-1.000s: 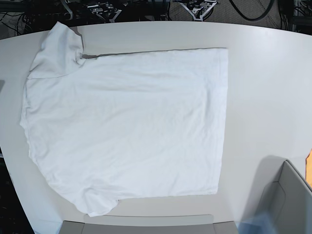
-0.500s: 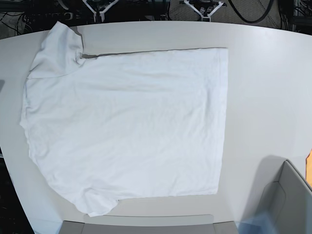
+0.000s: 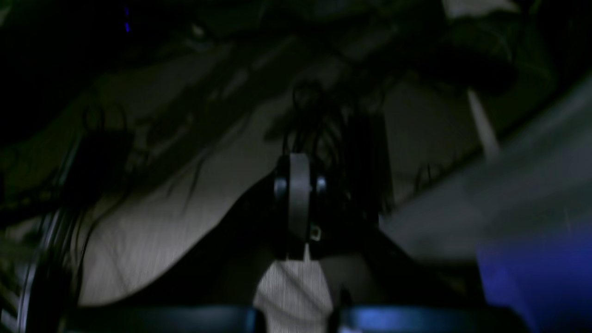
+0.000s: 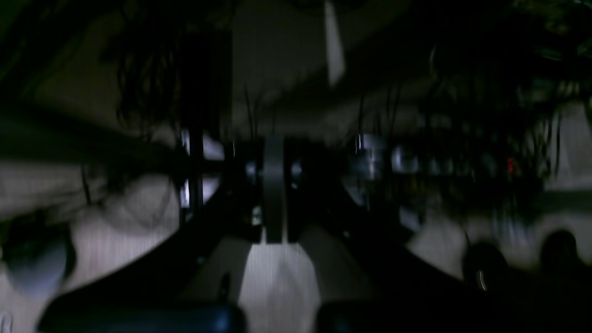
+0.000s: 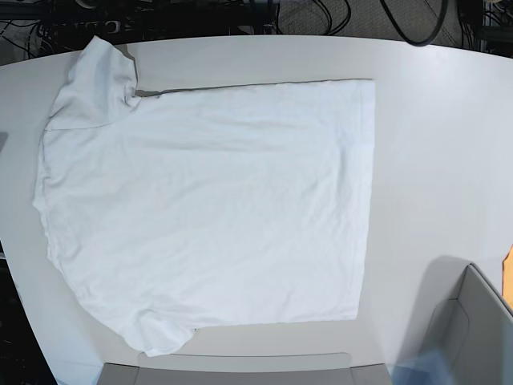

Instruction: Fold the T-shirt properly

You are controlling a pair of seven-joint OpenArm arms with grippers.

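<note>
The white T-shirt (image 5: 208, 208) lies spread flat on the white table (image 5: 433, 144), collar end to the left and hem to the right. One sleeve points to the far left corner, the other to the near left edge. Neither arm shows in the base view. In the dark, blurred left wrist view my left gripper (image 3: 299, 171) has its fingers pressed together with nothing between them. The right wrist view shows my right gripper (image 4: 274, 162) shut and empty as well. Both wrist views look at cables and dim floor, not at the shirt.
A grey open box (image 5: 473, 329) stands at the near right corner, with an orange object (image 5: 508, 269) at the right edge. A grey flat panel (image 5: 240, 369) runs along the near edge. Dark cables lie beyond the table's far edge.
The arm parts that showed at the far edge of the base view have drawn back out of sight. The T-shirt has not moved.
</note>
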